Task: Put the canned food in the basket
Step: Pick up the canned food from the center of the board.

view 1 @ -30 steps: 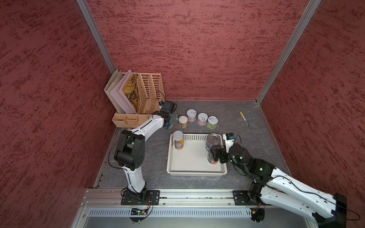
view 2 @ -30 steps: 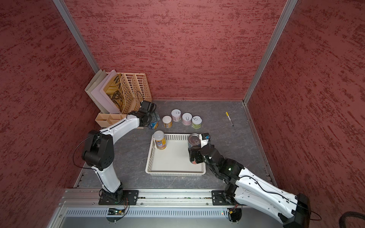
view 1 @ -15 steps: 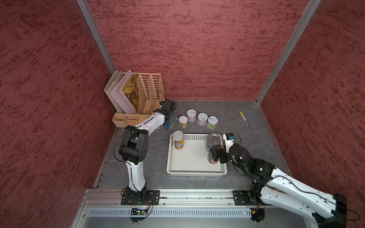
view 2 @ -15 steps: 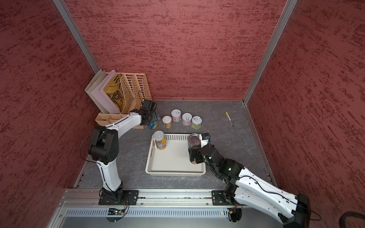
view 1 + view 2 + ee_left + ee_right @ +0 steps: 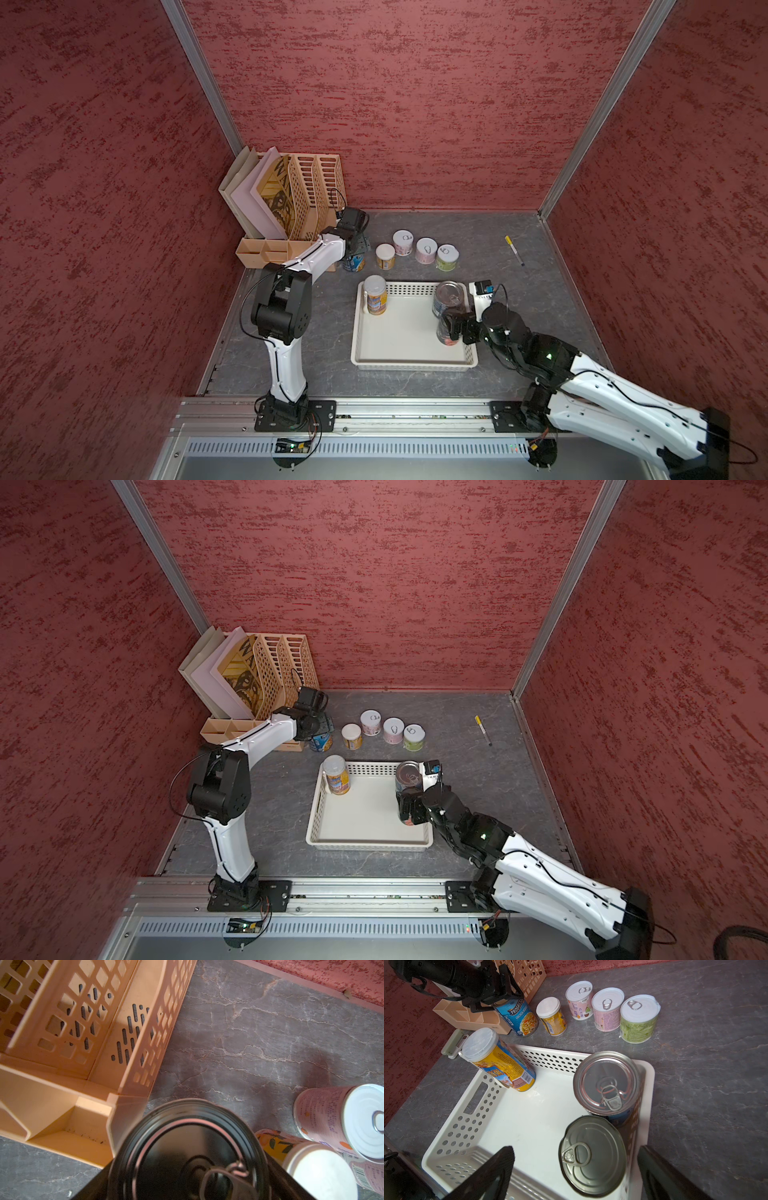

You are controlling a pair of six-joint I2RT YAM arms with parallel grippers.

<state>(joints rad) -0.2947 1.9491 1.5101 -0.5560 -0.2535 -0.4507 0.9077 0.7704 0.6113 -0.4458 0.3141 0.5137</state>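
3 cans (image 5: 375,296) are standing inside the white basket (image 5: 415,365). The right gripper (image 5: 575,1148) is hovering with jaws apart, clear of the silver-topped can (image 5: 592,1155) by the basket's right wall. Beyond the basket, a row of 4 cans (image 5: 426,250) is standing. The left gripper (image 5: 497,1002) is straddling a blue soup can (image 5: 517,1018); I cannot tell whether it is clamping.

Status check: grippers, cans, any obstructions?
Left gripper straddling blue soup can, grip unconfirmed. Right gripper open above silver-topped can standing in basket. Three cans in, five out. File organizer close beside soup can.
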